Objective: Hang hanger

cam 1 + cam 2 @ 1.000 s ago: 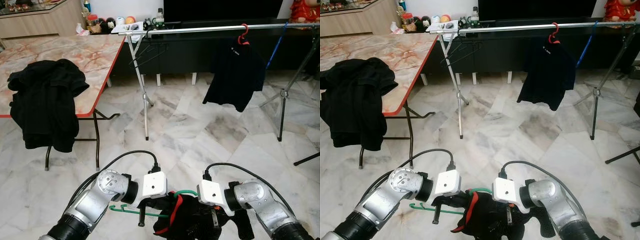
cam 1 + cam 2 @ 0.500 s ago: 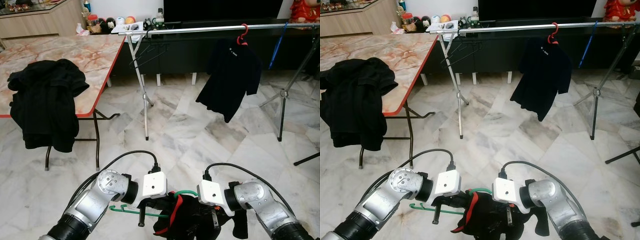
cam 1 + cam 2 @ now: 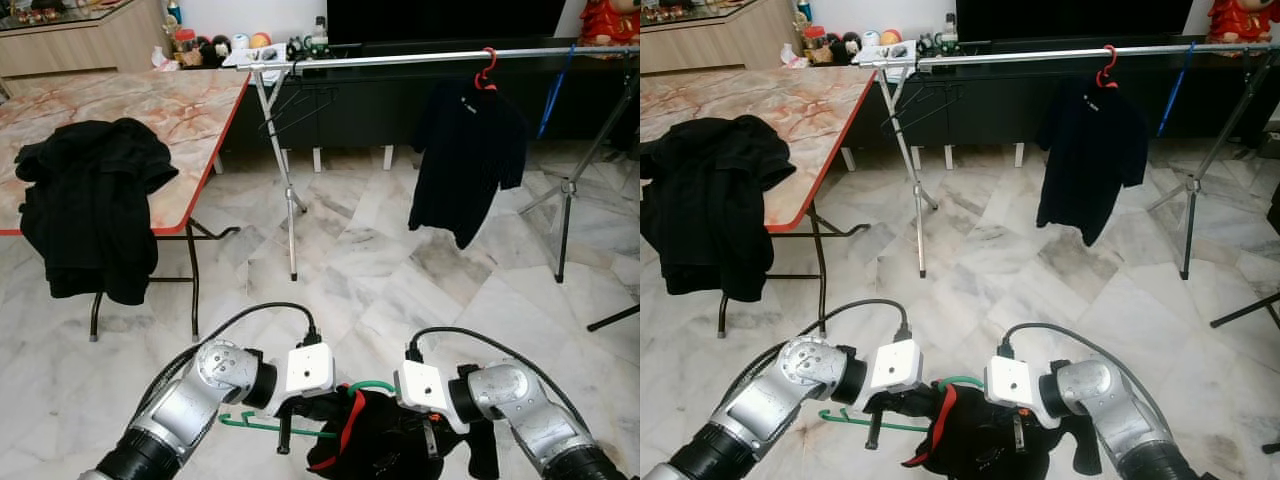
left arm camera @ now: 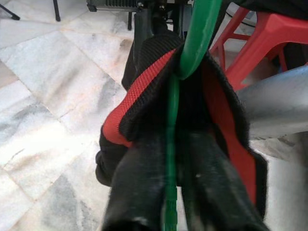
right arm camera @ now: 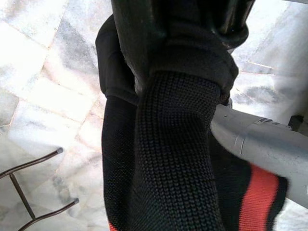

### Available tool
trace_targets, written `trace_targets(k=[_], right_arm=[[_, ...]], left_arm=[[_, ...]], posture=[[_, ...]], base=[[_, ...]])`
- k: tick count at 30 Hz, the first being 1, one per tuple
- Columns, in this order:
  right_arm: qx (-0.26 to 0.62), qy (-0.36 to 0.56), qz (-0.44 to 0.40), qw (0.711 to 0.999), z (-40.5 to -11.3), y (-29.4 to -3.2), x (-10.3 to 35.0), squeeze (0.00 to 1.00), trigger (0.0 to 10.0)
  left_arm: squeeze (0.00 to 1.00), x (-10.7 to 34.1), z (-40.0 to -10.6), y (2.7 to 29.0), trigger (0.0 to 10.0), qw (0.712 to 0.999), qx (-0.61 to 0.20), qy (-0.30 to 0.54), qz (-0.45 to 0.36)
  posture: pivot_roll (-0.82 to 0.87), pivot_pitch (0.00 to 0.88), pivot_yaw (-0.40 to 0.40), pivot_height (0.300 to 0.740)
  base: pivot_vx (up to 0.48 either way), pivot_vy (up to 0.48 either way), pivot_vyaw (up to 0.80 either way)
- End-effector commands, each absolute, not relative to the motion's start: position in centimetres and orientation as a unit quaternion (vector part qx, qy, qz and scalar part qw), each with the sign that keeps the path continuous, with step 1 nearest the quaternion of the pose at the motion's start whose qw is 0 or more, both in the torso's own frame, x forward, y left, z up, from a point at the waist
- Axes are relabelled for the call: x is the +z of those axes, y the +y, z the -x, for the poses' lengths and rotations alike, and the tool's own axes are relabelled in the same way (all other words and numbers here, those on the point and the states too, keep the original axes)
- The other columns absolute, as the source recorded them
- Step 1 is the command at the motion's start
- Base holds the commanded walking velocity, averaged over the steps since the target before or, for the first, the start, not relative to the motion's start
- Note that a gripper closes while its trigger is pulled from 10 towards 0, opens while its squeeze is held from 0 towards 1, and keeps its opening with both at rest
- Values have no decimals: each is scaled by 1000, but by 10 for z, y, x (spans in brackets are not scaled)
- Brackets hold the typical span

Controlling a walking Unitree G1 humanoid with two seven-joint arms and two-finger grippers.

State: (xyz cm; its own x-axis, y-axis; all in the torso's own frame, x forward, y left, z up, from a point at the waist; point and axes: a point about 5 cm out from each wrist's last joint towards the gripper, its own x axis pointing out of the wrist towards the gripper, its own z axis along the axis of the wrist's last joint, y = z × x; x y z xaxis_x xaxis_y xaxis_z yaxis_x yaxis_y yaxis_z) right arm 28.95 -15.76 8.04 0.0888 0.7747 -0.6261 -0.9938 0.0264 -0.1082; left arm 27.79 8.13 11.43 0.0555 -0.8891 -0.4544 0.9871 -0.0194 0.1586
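A green hanger (image 3: 262, 424) with a black, red-trimmed garment (image 3: 385, 445) on it is held low in front of me, well above the marble floor. My left gripper (image 4: 175, 159) is shut on the hanger's green wire at the garment's red collar (image 4: 139, 86). My right gripper (image 5: 168, 48) is shut on the garment's black knit fabric (image 5: 173, 144), which covers most of its fingers. The silver clothes rail (image 3: 420, 58) runs across the far side of the room, well away from both grippers.
A black shirt (image 3: 468, 150) hangs from a red hanger (image 3: 487, 68) on the rail, with bare black hangers (image 3: 300, 100) near its left end. A marble-topped table (image 3: 150, 110) with black clothes (image 3: 90, 200) draped over its edge stands at the left. Rack legs (image 3: 283, 190) reach the floor.
The black shirt on the rail is swinging: it tilted left half a second ago and has swung back. Both arms and the held hanger have stayed nearly still.
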Motion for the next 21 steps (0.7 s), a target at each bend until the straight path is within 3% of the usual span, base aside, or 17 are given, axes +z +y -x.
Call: trace_targets(k=[1,14,21], right_arm=[[651,206,269,679,-287,-152,75,0,0],[635,246,268,682,-275,-166,57,0,0],[604,277,284,691,-274,-183,48,0,0]], left_arm=[[1000,125,-280,78,10000,690,-685,95,-215],[1000,125,-283,95,10000,686,-681,117,-227],[1000,132,-299,119,10000,723,-634,123,-244]], posture=[[82,119,59,740],[84,114,57,740],[85,107,54,740]], base=[[0,0,0],[0,0,0],[0,0,0]])
